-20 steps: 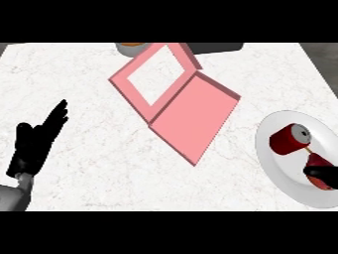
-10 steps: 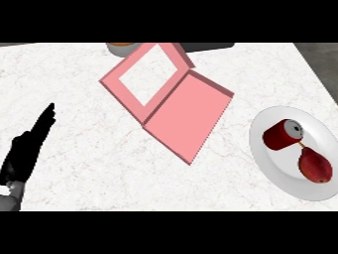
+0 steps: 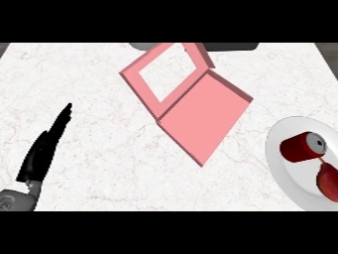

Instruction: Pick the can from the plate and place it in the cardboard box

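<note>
- Here, lying on its side on the plate (image 3: 285, 163) at the right edge of the counter (image 3: 91, 89): the can (image 3: 302, 148), red, with its silver end turned to the upper right.
- Lying just below the can on the same plate, close enough that touching or apart cannot be told: a dark red fruit (image 3: 334, 183), elongated, with its thin stem end pointing up toward the can.
- Sitting well apart from the plate, toward the upper middle of the counter: the box (image 3: 200, 114), pink, opened out, set at a slant.
- Showing within the box: an open frame at its upper left with white counter visible through it, and a flat pink panel stretching to the lower right.
- Holding nothing inside, as far as can be seen: the box.
- Coming in from the lower left: the left hand (image 3: 43, 151), black, seen edge-on, with the grey forearm (image 3: 7, 201) just at the lower edge.
- Pointing up and slightly right, straight and pressed together into one narrow blade: the fingers (image 3: 63, 116) of the left hand.
- Touching none of the things, well apart from both box and plate: the left hand.
- Showing nowhere in the head view: the right hand.
- Peeking in at the far edge of the counter, behind the box: a grey shape (image 3: 145, 46) and a darker one (image 3: 234, 46), both cut off, too little shown to tell what they are.
</note>
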`<action>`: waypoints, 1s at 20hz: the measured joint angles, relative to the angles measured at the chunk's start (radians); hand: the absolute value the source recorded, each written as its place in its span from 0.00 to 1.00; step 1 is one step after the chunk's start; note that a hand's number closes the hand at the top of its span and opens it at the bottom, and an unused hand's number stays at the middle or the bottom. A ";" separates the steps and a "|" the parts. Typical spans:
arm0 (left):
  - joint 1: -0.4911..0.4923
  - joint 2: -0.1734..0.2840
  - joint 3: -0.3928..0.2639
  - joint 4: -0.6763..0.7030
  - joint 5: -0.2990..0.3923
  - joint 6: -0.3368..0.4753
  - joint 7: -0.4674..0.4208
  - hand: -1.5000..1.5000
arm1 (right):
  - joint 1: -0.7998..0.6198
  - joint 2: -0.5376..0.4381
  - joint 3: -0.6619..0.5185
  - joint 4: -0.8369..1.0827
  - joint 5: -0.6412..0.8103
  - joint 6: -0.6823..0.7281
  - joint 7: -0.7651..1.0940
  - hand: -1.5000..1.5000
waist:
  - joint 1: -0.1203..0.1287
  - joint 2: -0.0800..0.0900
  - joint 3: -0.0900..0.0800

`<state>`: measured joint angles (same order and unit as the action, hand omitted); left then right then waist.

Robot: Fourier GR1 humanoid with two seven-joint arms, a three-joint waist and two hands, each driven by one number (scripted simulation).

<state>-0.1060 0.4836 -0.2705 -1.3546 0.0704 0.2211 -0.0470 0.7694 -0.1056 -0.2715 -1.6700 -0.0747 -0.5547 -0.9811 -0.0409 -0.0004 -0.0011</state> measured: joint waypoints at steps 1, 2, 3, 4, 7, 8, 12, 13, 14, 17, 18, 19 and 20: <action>-0.016 -0.005 -0.004 0.003 -0.009 -0.002 0.010 0.50 | 0.026 0.004 0.014 -0.038 0.029 -0.016 0.032 0.00 | 0.007 0.001 0.000; -0.024 -0.012 -0.006 0.012 -0.016 -0.003 0.005 0.50 | 0.060 0.015 0.037 -0.083 0.063 -0.033 0.062 0.00 | 0.012 0.002 -0.001; -0.022 -0.015 -0.007 0.017 -0.018 -0.007 -0.003 0.50 | 0.092 0.025 0.057 -0.123 0.098 -0.052 0.097 0.00 | 0.018 0.003 -0.001; -0.030 -0.017 -0.006 0.021 -0.023 -0.008 -0.003 0.50 | 0.119 0.030 0.078 -0.164 0.138 -0.073 0.144 0.00 | 0.024 0.005 -0.001; -0.049 -0.031 -0.008 0.033 -0.031 -0.015 -0.004 0.50 | 0.196 0.045 0.147 -0.270 0.260 -0.116 0.288 0.00 | 0.035 0.008 -0.002; -0.048 -0.029 -0.009 0.022 -0.034 -0.019 0.001 0.50 | 0.213 0.049 0.165 -0.300 0.304 -0.131 0.341 0.00 | 0.040 0.009 -0.002; -0.064 -0.030 0.004 0.029 -0.037 -0.035 0.008 0.50 | 0.238 0.062 0.216 -0.391 0.488 -0.155 0.564 0.00 | 0.050 0.010 -0.002; -0.059 -0.031 0.003 0.014 -0.039 -0.035 0.013 0.50 | 0.236 0.070 0.227 -0.405 0.538 -0.156 0.621 0.00 | 0.055 0.010 -0.002; -0.050 -0.030 0.003 0.014 -0.039 -0.041 0.004 0.50 | 0.229 0.076 0.236 -0.424 0.588 -0.150 0.682 0.00 | 0.058 0.011 -0.001; -0.049 -0.051 0.004 0.030 -0.053 -0.038 -0.003 0.50 | 0.177 0.079 0.238 -0.448 0.712 -0.100 0.842 0.00 | 0.056 0.009 -0.001; -0.062 -0.053 0.012 0.045 -0.052 -0.045 -0.006 0.50 | 0.148 0.080 0.238 -0.457 0.753 -0.077 0.900 0.00 | 0.056 0.010 -0.001; -0.067 -0.050 0.019 0.055 -0.052 -0.055 -0.012 0.50 | 0.120 0.074 0.232 -0.465 0.778 -0.047 0.949 0.00 | 0.054 0.009 -0.001; -0.066 -0.051 0.024 0.054 -0.051 -0.061 -0.007 0.50 | 0.087 0.067 0.222 -0.467 0.798 -0.018 0.995 0.00 | 0.054 0.008 -0.001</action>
<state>-0.1721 0.4322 -0.2467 -1.3009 0.0191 0.1597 -0.0540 0.8568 -0.0387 -0.0494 -2.1372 0.7238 -0.5730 0.0141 0.0126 0.0076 -0.0017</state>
